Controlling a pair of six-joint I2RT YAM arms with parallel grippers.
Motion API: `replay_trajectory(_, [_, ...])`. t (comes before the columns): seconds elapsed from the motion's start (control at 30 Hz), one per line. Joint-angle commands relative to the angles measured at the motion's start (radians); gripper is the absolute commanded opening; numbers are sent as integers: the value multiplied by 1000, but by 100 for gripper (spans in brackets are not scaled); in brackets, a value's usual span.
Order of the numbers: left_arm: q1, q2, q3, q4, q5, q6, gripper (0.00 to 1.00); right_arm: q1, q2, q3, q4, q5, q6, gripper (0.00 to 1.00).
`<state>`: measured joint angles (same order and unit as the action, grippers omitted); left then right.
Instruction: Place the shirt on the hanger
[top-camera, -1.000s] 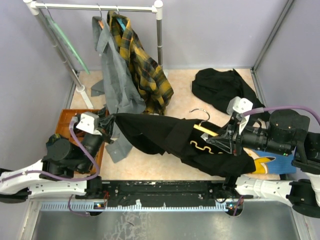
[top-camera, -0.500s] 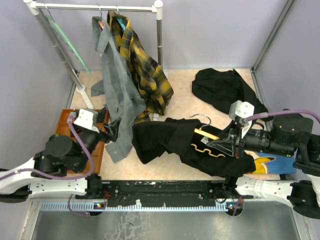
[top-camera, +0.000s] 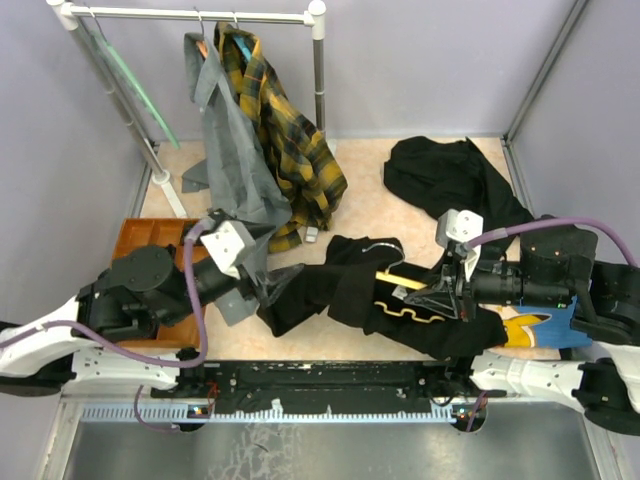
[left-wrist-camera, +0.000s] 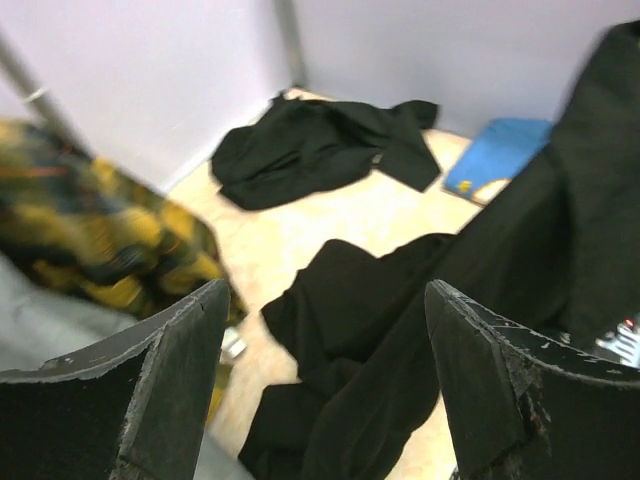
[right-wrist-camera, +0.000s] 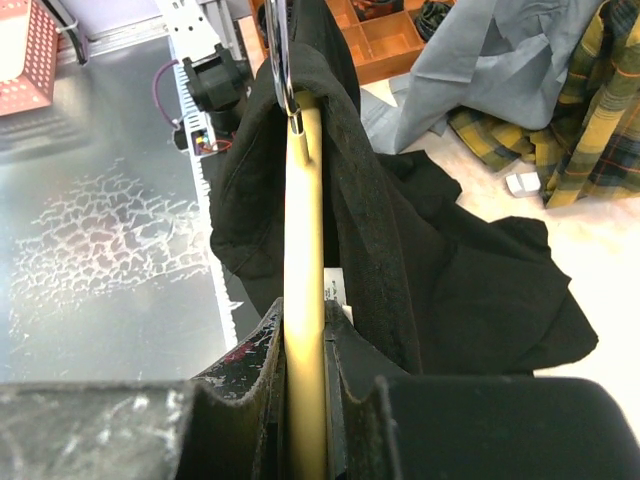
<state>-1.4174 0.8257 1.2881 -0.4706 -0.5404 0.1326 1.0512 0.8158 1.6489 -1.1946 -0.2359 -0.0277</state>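
Release on the left: left gripper (top-camera: 268, 291) was pinching one end of the shirt (top-camera: 340, 290) a second ago, stretching it out toward the tray (top-camera: 150, 232); now its jaws stand wide with nothing between them, and it has swung in over the slack cloth; shirt has gone from a taut band to a crumpled heap mid-table (top-camera: 360, 215), right part draped over the hanger (top-camera: 398, 281); right gripper (top-camera: 440, 296) unchanged, clamped tight on the hanger, cloth hanging both sides of it in the wrist view; my read: shirt only partly on, far shoulder not seated; left probably needs a fresh grab closer in to pull cloth over the free end; risk: shirt slides off while untensioned.
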Motion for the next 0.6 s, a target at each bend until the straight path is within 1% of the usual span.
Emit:
replay_trajectory(0.0, [5,80,79,12,302,84,85,-2,9,8,77,-52,-22,0])
replay_trajectory(0.1, [5,166,147,-45,386,106,83,-3,6,-7,70,-108,-47,0])
replay_trajectory(0.2, [5,242,211,-112,438,118,79,-3,-14,-40,79,-146,-74,0])
replay_trajectory(0.37, [5,305,259,-183,483,124,66,-3,-42,-68,105,-175,-82,0])
replay_trajectory(0.47, [5,304,262,-203,495,118,59,-3,-46,-65,98,-165,-91,0])
replay_trajectory(0.57, [5,287,251,-215,500,108,49,-3,-44,-61,92,-169,-96,0])
